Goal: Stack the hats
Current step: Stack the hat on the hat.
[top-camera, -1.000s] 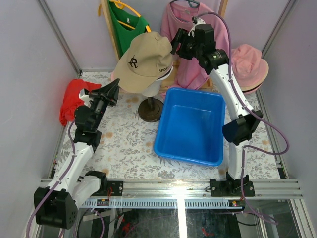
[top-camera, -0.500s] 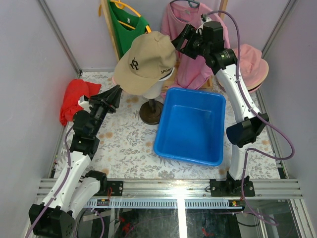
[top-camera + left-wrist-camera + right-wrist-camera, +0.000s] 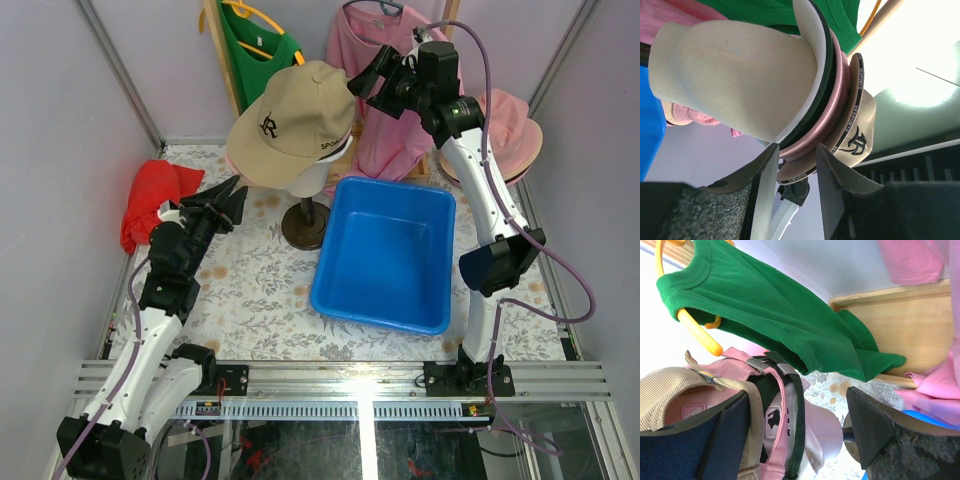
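A tan baseball cap (image 3: 290,118) tops a stack of caps on the cream mannequin head (image 3: 305,180). In the left wrist view the white, black, pink (image 3: 832,95) and tan (image 3: 862,125) brims lie layered on the head (image 3: 725,75). My left gripper (image 3: 230,203) (image 3: 797,146) is open and empty just under the brims. My right gripper (image 3: 364,84) (image 3: 796,392) is open wide behind the caps; their tan (image 3: 735,390), pink (image 3: 777,400) and black (image 3: 801,405) back straps show between its fingers. A pink bucket hat (image 3: 508,128) sits at the back right.
A blue bin (image 3: 385,250) stands right of the mannequin's stand (image 3: 303,222). A red cloth bundle (image 3: 148,198) lies at the left. A green shirt (image 3: 255,45) (image 3: 780,315) and a pink shirt (image 3: 385,55) hang at the back.
My left gripper has dropped a little. My right wrist has drawn back to the right, its fingers still behind the tan cap.
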Available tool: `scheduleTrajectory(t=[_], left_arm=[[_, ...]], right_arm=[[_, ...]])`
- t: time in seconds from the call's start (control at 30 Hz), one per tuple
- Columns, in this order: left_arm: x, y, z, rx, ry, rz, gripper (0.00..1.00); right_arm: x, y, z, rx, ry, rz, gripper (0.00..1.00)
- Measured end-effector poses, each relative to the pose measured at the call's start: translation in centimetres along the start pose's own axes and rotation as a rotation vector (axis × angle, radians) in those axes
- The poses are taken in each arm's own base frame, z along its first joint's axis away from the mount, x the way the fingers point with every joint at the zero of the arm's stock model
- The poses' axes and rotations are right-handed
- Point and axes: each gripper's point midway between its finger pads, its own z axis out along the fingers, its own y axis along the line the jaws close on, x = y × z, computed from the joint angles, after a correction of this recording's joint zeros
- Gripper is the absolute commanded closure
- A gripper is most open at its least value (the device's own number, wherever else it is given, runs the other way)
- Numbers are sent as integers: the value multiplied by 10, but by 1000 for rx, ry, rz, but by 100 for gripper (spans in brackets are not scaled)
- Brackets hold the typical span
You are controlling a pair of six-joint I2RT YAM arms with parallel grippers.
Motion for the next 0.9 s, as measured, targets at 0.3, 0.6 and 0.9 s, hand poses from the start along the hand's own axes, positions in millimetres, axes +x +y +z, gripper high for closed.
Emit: scheduleTrajectory(t=[0.3,0.6,0.9], left_arm=[[1,-18,-2,30,-27,1,65],[6,-48,-5,86,-51,3,65],[-2,-41,-4,61,-92,47,60]], right_arm=[[-7,-6,-6,-4,-5,6,18],[-32,7,-40,-27,-73,-5,18],[-35,-1,-52,-2,-97,-1,15]])
